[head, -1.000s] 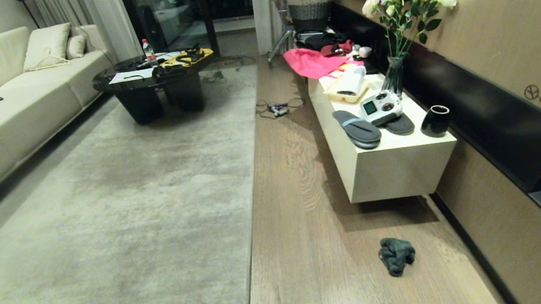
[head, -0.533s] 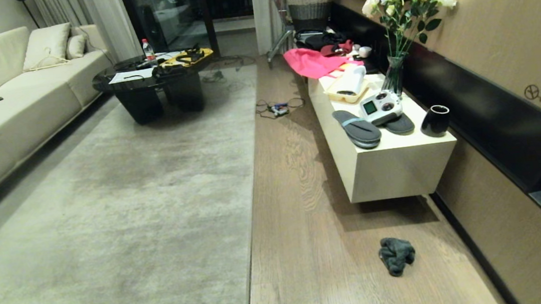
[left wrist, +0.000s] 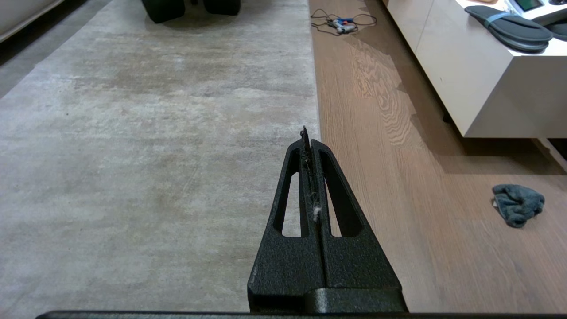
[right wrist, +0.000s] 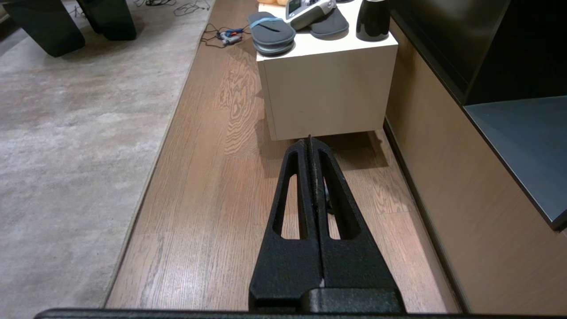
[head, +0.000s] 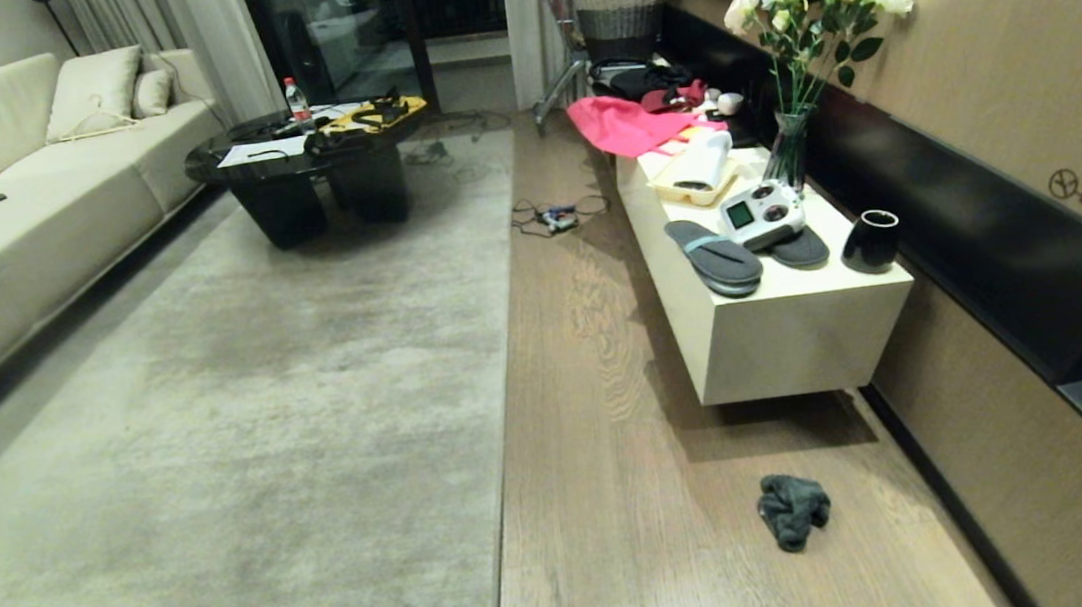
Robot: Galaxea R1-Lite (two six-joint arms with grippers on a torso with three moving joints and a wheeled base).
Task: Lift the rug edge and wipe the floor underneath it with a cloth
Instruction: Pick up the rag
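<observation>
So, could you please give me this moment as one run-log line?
stage: not started | cloth: crumpled on floor | rug edge: flat | left gripper: shut, empty | right gripper: shut, empty

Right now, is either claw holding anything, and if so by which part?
Nothing is held. The left claw and right claw are both shut and empty; the cloth lies loose on the floor.

High head view; low, forward-facing wrist views.
</observation>
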